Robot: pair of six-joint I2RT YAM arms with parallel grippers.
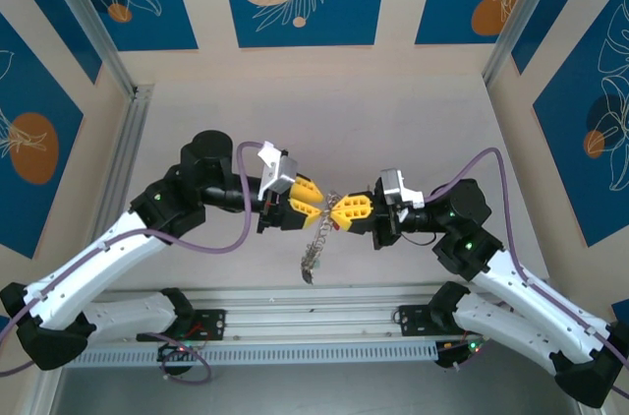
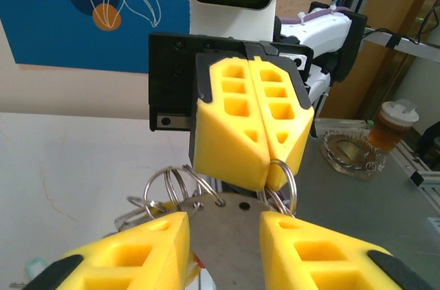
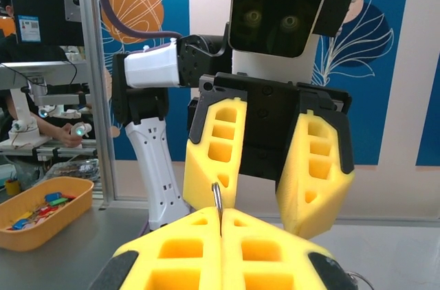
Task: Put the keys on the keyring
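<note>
My left claw is just left of the keyring. Its yellow fingers are partly apart and hold nothing, with a flat metal tag just beyond their tips. The tag has small holes near its far edge, and a few small wire rings sit at its left corner, beside the keyring. The keyring itself hangs in the air above the bench, its thin wire standing upright. Below it a string of keys dangles toward the near edge of the bench. Just right of the keyring, my right claw faces the left one tip to tip, clenched tight on the keyring's wire.
</note>
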